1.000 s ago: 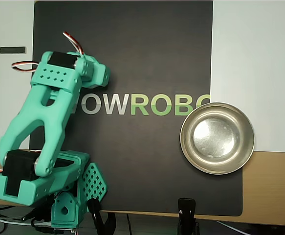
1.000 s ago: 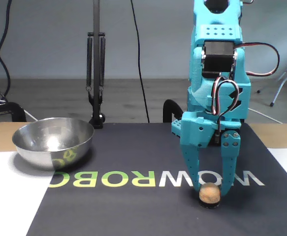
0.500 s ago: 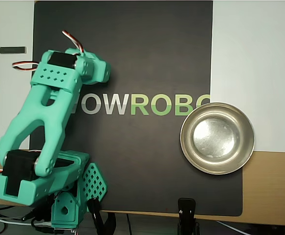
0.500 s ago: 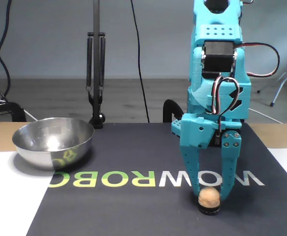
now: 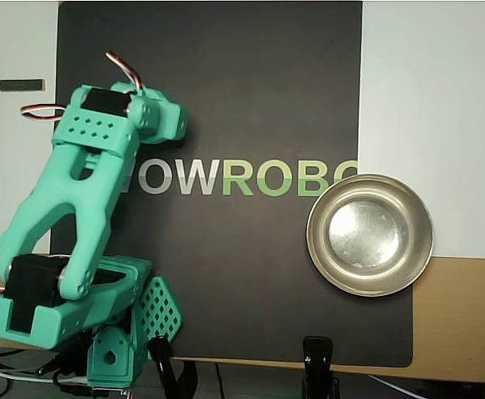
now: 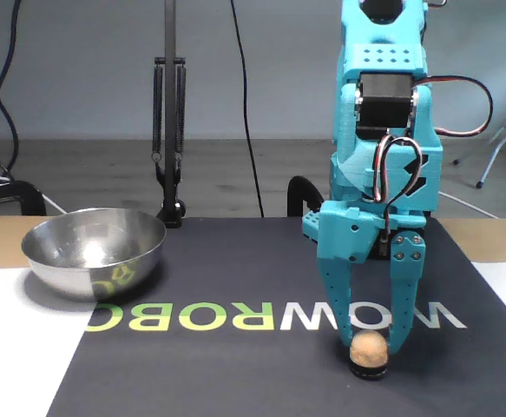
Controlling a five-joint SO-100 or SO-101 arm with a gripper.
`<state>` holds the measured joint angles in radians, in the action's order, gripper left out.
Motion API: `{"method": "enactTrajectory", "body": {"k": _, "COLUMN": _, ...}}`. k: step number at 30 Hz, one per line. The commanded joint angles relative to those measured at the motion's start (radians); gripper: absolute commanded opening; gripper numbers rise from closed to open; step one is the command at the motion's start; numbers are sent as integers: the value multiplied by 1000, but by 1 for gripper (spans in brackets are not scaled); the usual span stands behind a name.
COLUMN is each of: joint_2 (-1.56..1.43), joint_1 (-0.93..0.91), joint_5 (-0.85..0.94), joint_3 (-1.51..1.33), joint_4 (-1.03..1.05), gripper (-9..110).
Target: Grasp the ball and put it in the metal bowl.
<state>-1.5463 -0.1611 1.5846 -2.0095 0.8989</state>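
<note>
Nearest, ball sits on a small dark stand on the mat between the tips of the tool, bowl well apart left.

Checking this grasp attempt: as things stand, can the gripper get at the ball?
Probably yes. In the fixed view the gripper hangs straight over the ball, one finger on each side. Nothing else stands near it on the dark mat. Whether the fingers already touch it is unclear.
</note>
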Motion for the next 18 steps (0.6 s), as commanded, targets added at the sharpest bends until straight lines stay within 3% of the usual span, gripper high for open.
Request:
{"method": "enactTrajectory", "body": {"k": 1, "joint_2": -18, "joint_1": -11, "joint_5": -3, "joint_3": 18, "joint_4": 2, "gripper": 17}}
{"method": "enactTrajectory", "body": {"k": 10, "joint_2": -60, "joint_1": -44, "joint_5": -6, "joint_3": 20, "joint_4": 5, "gripper": 17}}
{"method": "enactTrajectory", "body": {"k": 18, "joint_2": -140, "joint_1": -51, "joint_5": -123, "joint_3": 20, "joint_4": 5, "gripper": 17}}
